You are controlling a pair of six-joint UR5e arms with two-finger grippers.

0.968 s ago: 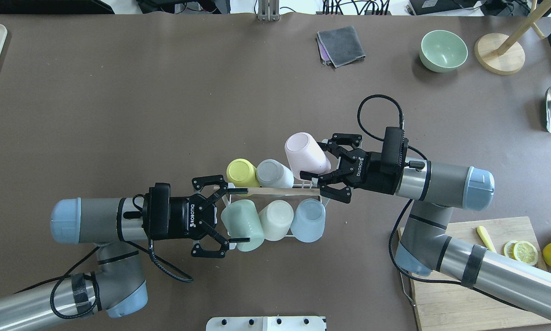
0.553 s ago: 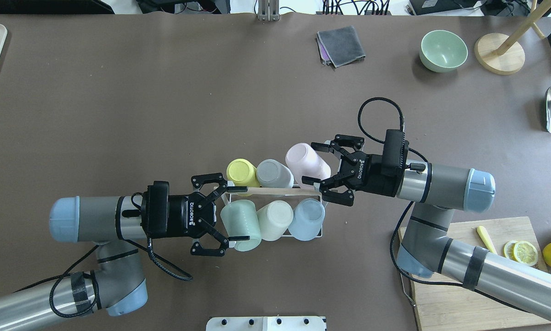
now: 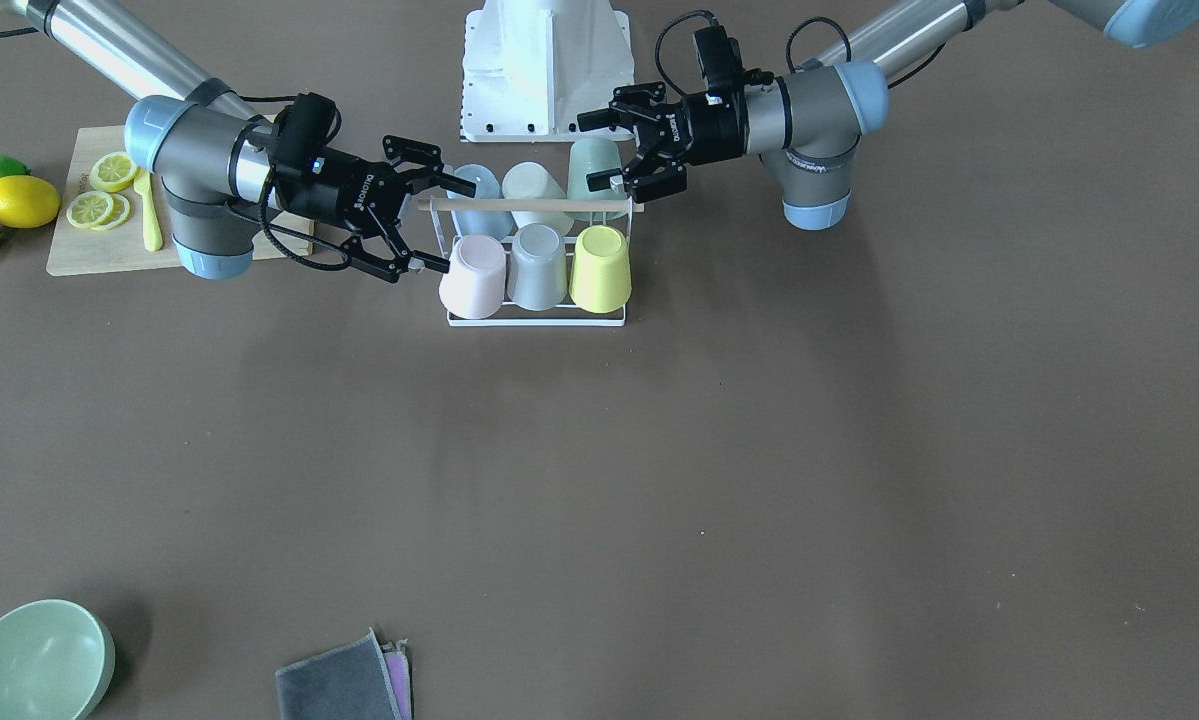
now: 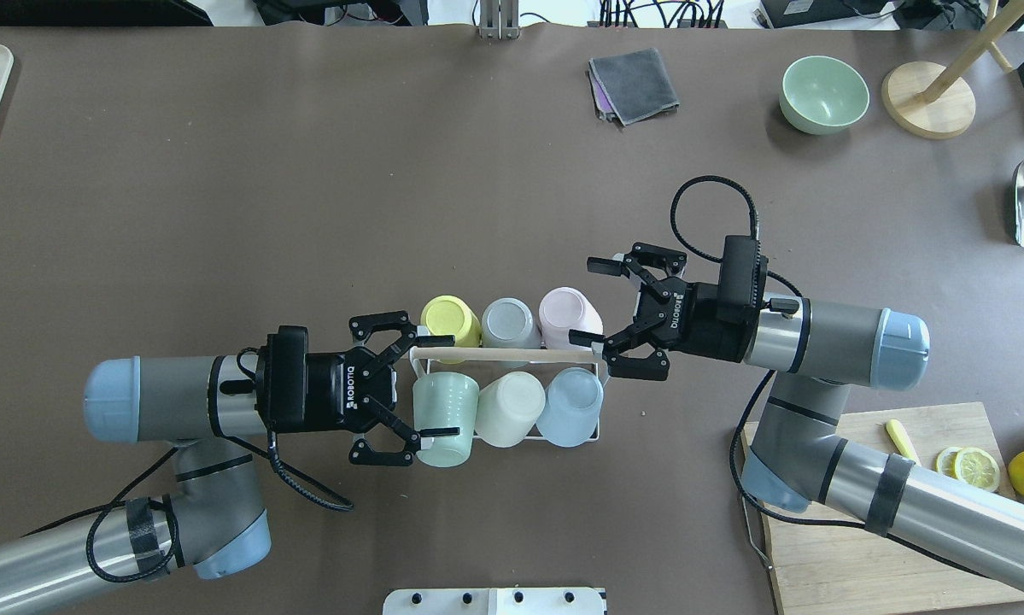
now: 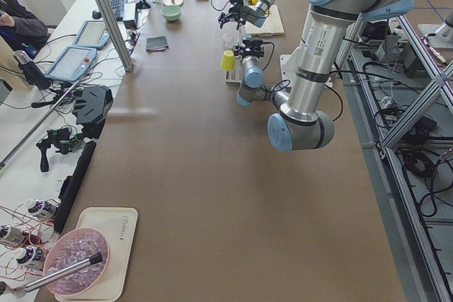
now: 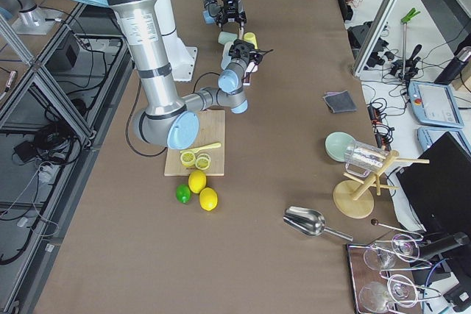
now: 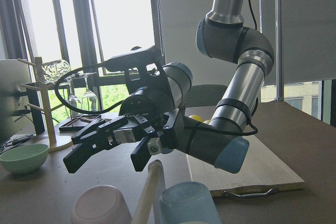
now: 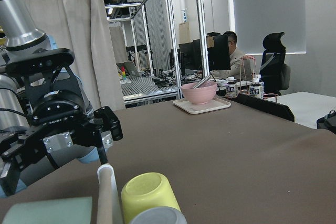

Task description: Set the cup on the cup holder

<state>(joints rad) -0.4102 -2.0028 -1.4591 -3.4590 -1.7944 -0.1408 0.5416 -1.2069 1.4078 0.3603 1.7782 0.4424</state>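
1. The right fingers (image 4: 585, 338) are spread apart and hold nothing. The lower one lies just beside the pink cup (image 4: 565, 309), at the end of the wooden rod (image 3: 529, 204). If I pull that arm out at an angle, the tip could catch the rod or clip the cup.
2. The left fingers (image 4: 440, 433) are also spread wide, one on each side of the mint cup (image 4: 445, 410), and I judge they are not clamped on it. Any sideways drift would push that cup.
3. The pink cup sits upside down in the far row of the cup holder (image 3: 537, 322), next to the gray cup (image 4: 510, 322). Its prong is hidden, so I cannot confirm it is fully seated. A nudge could tip it off.
4. The holder looks light and carries six cups. A snagged rod would probably drag the whole rack across the surface (image 4: 307, 213).
5. With both arms crowding the holder, backing them out together risks a bump between them.
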